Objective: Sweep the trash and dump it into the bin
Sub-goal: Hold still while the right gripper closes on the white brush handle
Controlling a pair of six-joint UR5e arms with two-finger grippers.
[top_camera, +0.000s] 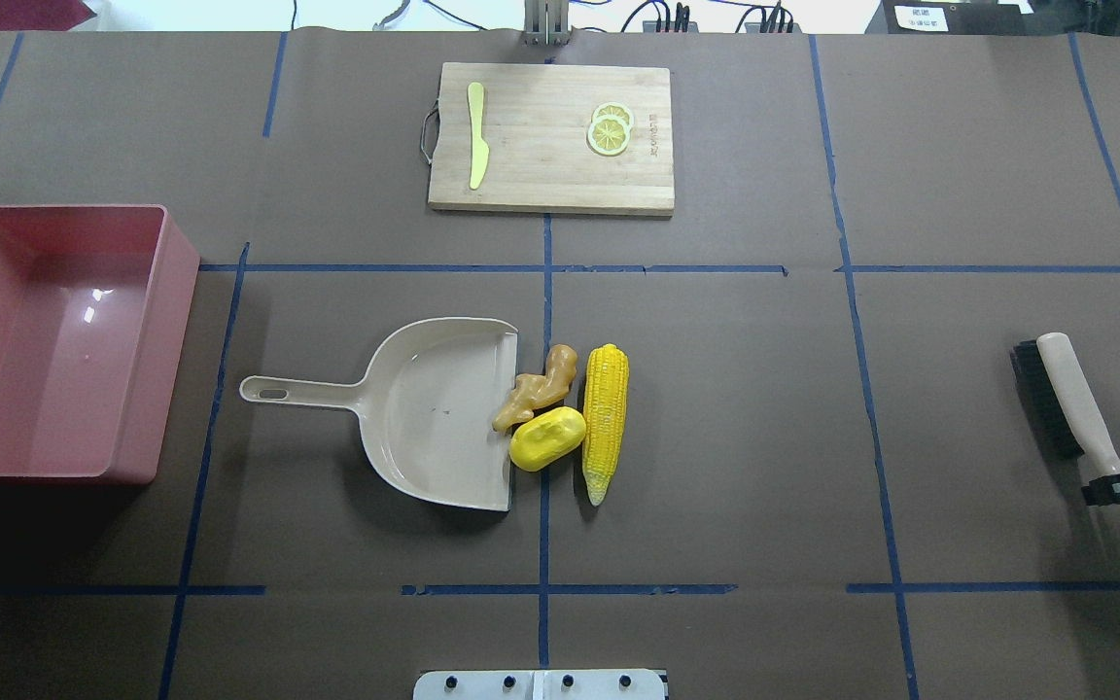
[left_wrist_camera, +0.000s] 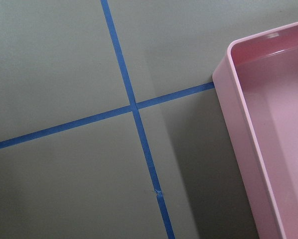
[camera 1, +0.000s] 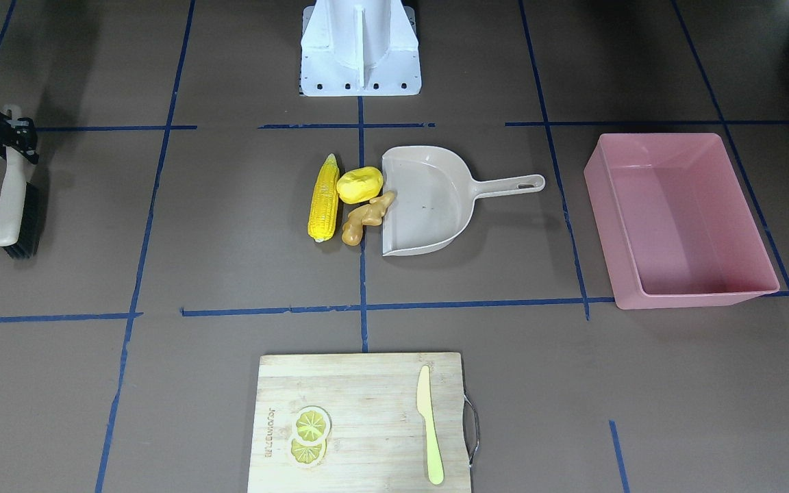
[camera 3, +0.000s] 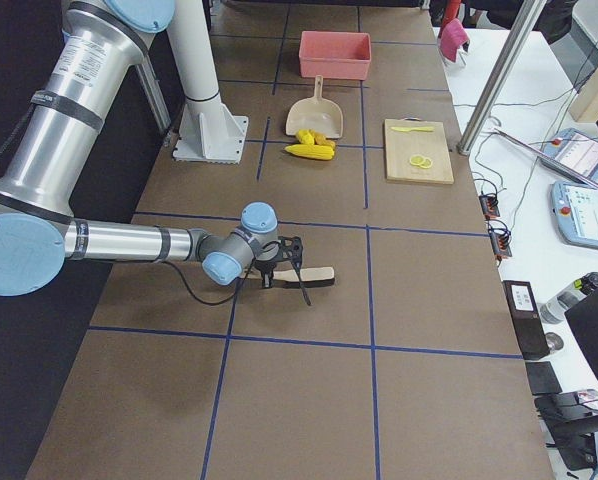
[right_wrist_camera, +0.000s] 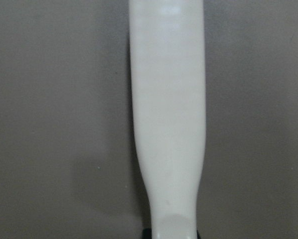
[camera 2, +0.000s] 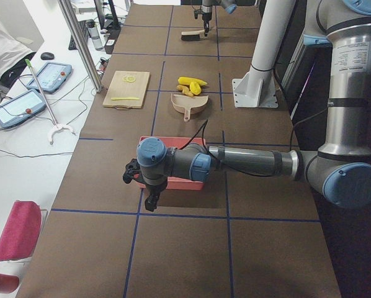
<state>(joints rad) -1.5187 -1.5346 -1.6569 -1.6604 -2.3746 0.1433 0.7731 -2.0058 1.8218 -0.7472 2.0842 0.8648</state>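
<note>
Front-facing view
Trash (camera 1: pixel 357 193): three pieces at the middle of the counter (camera 1: pixel 230 274), bunched at the open mouth of one beige dustpan (camera 1: pixel 429 205).
Corn cob (camera 1: pixel 324 198): one. Its long axis runs toward and away from the robot, with the tapered tip toward the robot's base. It is the piece farthest from the dustpan.
Potato-like piece (camera 1: pixel 359 184): one, between the cob and the dustpan mouth.
Ginger root (camera 1: pixel 367 217): one, lying diagonally with one end at the dustpan's lip.
Bin (camera 1: pixel 699 298): one pink tub, upright, on the robot's left and well apart from the trash. The dustpan handle points toward it. Its long axis is parallel to the cob.
Right hand (camera 1: pixel 14 140): at the handle of one brush (camera 1: pixel 14 205) lying flat, far to the robot's right. The fingers press the handle.
Cutting board (camera 1: pixel 360 383): one, carrying two lemon slices (camera 1: pixel 310 435) and one knife (camera 1: pixel 430 424).

Overhead view
Ginger root: its end overlaps the dustpan's front edge.

Left-side view
Left hand (camera 2: pixel 151 202): hangs beside the bin's near end wall. It is open and empty.

Left wrist view
Bin: one corner shows, beside crossing blue tape lines (left_wrist_camera: pixel 134 107).

Right wrist view
Brush: the pale handle runs straight up the middle.
</note>
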